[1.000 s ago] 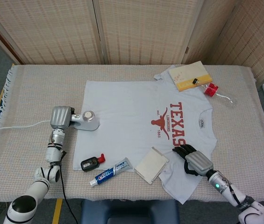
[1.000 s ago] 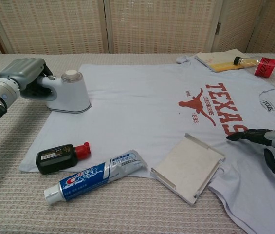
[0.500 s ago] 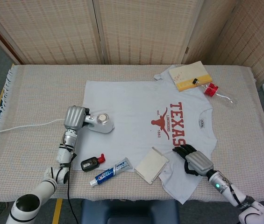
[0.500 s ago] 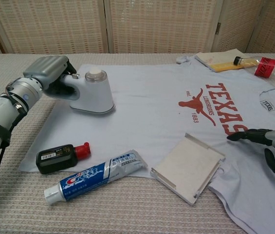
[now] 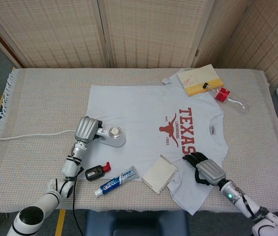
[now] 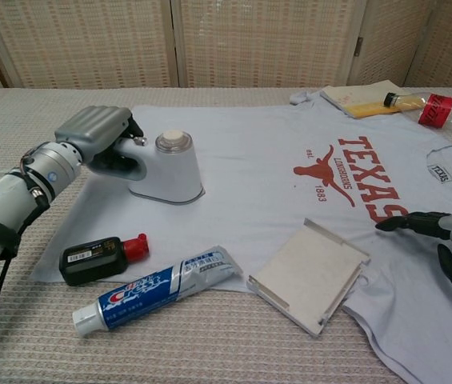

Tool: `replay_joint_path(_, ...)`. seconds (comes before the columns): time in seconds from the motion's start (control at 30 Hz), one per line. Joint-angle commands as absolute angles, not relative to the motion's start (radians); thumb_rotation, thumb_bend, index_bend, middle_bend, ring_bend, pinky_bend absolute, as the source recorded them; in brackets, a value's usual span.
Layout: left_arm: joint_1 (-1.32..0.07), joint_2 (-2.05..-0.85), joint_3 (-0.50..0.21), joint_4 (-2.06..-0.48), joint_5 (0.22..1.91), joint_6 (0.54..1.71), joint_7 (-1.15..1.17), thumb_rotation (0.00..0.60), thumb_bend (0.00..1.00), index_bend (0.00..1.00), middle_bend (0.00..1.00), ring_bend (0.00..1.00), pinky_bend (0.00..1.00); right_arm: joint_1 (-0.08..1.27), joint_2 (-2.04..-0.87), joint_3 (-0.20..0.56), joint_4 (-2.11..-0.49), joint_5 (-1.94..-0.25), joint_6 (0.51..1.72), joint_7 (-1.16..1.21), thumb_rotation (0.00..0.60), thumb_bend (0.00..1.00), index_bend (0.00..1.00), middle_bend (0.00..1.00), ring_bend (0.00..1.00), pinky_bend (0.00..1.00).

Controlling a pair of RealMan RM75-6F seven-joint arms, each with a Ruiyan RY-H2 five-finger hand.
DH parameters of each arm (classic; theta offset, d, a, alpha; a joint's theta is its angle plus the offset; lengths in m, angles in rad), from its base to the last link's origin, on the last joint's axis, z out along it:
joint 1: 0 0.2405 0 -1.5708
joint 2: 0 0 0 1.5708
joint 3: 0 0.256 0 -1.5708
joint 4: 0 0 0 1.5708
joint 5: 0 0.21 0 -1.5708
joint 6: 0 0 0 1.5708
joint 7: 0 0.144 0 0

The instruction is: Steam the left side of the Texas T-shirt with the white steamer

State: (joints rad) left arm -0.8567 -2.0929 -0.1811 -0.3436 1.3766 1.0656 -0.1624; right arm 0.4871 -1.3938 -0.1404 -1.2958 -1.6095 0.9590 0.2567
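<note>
left hand [image 6: 98, 132]: we see it slide rightward, further onto the Texas T-shirt [image 6: 250, 172]
white steamer [image 6: 167, 168]: we see it travel along, gripped, base flat on the fabric

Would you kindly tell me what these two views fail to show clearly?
- White steamer soleplate: face-down on the T-shirt, hidden in both views.
- Left hand fingers: wrapped behind the handle.
- Right hand: cut off by the chest view's edge.
- Black bottle label: too small.
</note>
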Motion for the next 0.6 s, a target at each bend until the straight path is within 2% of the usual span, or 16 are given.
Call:
replay_joint_path(0.03, -0.829, -2.062, -0.152, -0.381, 1.406, 1.1, -0.181, 0.6, 0.43, 0.96, 1.0, 0.84, 0.65, 0.486, -1.394, -0.141, -1.296, -1.612, 0.962, 0.256, 0.405, 1.0, 0.0, 0.08, 0.0, 0.04)
replay_joint_path(0.23, -0.779, -1.993, -0.1, -0.474, 1.459, 1.163, -0.185, 0.6, 0.43, 0.96, 1.0, 0.84, 0.65, 0.485, -1.392, -0.143, -1.302, -1.613, 0.965, 0.25, 0.401, 1.0, 0.0, 0.08, 0.0, 0.04)
replay_joint_path(0.6, -0.698, -1.869, -0.035, -0.585, 1.509, 1.207, -0.136, 0.6, 0.43, 0.96, 1.0, 0.84, 0.65, 0.48, -1.387, -0.144, -1.309, -1.611, 0.97, 0.246, 0.405, 1.0, 0.0, 0.08, 0.0, 0.04)
